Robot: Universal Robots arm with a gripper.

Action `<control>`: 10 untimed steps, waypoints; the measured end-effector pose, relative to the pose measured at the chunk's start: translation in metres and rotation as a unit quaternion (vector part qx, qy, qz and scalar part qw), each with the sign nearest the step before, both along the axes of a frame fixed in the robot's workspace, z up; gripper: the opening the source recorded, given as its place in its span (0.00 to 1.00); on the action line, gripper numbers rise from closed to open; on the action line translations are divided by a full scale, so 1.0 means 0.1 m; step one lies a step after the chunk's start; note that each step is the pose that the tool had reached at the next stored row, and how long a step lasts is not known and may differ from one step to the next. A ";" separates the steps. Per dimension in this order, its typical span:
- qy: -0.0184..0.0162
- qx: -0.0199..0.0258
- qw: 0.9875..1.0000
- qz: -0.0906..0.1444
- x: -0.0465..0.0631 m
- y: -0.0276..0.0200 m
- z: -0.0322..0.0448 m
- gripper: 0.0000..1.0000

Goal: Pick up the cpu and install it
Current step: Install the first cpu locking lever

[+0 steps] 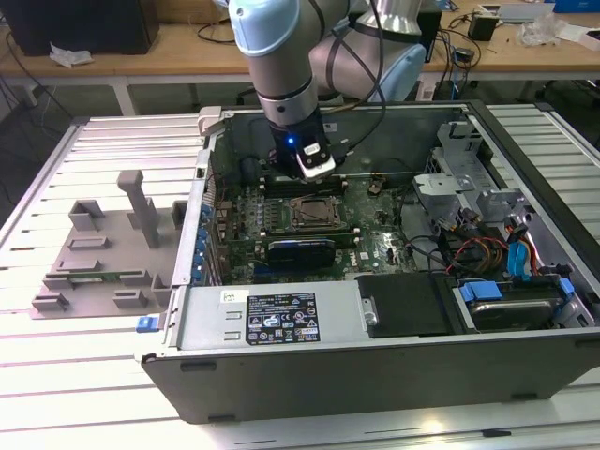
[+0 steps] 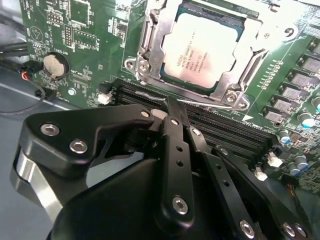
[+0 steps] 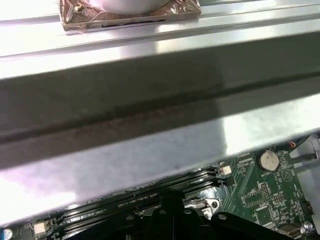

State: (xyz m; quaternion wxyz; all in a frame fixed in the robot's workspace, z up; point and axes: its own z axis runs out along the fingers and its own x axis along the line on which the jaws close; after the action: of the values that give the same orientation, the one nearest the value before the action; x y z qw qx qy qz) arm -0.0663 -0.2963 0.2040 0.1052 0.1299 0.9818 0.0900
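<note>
Our hand (image 2: pixel 172 107), fingers pinched together and empty, hangs beside the seated cpu (image 2: pixel 202 50); drifting could scrape the socket frame (image 2: pixel 145 45).

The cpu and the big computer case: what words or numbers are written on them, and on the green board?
cpu: a few rows of small print on its metal top in the second wrist view, too blurred to read.
black label on the computer case: print and little signs, too small to read.
green board: tiny white markings, too small to read.
Nothing can be quoted with certainty.
</note>
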 end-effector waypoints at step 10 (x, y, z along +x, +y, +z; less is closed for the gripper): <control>-0.002 -0.005 0.999 -0.035 -0.01 0.000 -0.058 0.11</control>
State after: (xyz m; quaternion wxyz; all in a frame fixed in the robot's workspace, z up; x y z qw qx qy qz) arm -0.0678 -0.2962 0.1983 0.1111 0.1631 0.9769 0.0817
